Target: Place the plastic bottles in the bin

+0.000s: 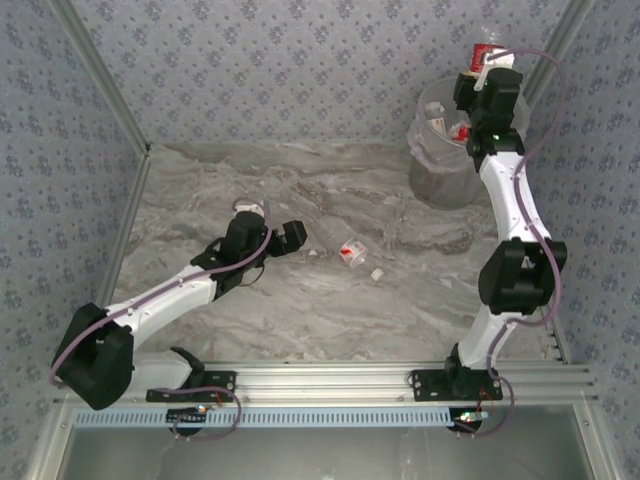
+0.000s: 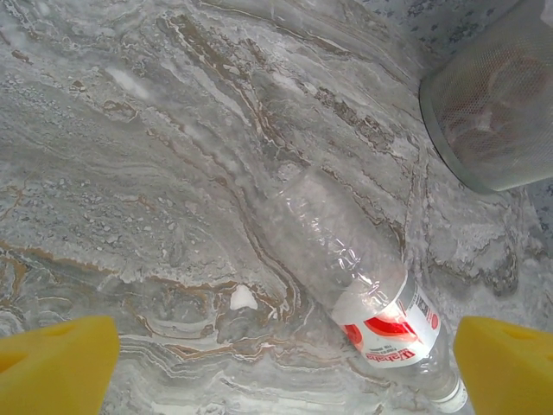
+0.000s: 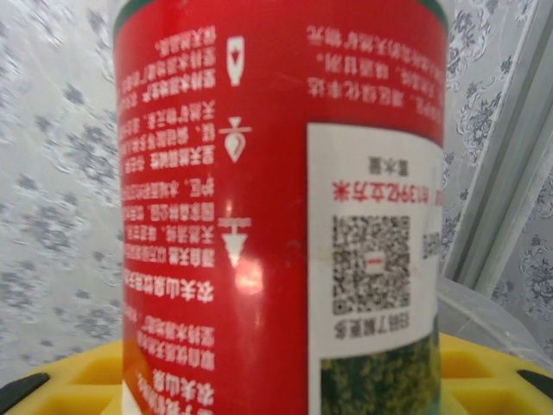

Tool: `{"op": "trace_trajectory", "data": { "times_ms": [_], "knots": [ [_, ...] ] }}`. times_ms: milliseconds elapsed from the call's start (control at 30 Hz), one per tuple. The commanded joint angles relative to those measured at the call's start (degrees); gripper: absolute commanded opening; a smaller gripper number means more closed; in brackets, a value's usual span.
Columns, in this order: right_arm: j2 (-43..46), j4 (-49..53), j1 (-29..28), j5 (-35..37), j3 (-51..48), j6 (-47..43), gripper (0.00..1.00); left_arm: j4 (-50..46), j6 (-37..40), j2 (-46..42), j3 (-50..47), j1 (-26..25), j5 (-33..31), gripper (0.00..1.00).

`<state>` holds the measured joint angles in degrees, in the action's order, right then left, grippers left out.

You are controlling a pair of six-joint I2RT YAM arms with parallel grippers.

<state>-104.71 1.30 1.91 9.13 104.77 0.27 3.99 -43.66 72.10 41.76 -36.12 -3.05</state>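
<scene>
Between the pads of the right gripper (image 1: 488, 62) a red-labelled bottle (image 3: 276, 207) is pinched, high over the bin (image 1: 432, 170), where some bottles (image 1: 458, 130) already lie. Ahead of the widely spread left gripper (image 1: 293, 233), one clear bottle (image 2: 346, 251) is lying on the table (image 1: 220, 190), not yet collected.

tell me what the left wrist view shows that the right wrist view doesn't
Left wrist: a clear crumpled plastic bottle with a red-and-white label lying on the grey marble table, the round greyish bin beyond, the left tool wide open. Right wrist: a red-labelled bottle with a QR code held in the right tool, against patterned wallpaper. Both: yellow fingers and a plastic bottle.
</scene>
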Motion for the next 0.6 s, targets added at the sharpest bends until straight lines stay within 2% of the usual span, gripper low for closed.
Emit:
{"op": "trace_trajectory", "data": {
  "times_ms": [0, 200, 333, 567],
  "knots": [
    [-2.7, -0.1, 0.7, 4.3, 4.4, -5.6, 0.53, 0.7, -0.5, -1.4, 1.6, -0.4, -2.5, 0.99],
    [-6.6, 3.5, 2.5, 5.2, 7.7, -9.7, 0.56, -0.9, 1.0, -2.6, 1.4, -0.4, -5.5, 0.99],
    [-8.6, 8.8, 5.0, 0.9, 10.2, -9.6, 0.58, -1.2, 1.6, -2.7, 1.4, -0.4, -5.7, 0.99],
    [-10.3, 15.3, 5.8, 0.8, 12.8, -16.1, 0.74, -1.7, 2.1, -3.0, 1.4, -0.4, -6.4, 0.99]
  ]
}}
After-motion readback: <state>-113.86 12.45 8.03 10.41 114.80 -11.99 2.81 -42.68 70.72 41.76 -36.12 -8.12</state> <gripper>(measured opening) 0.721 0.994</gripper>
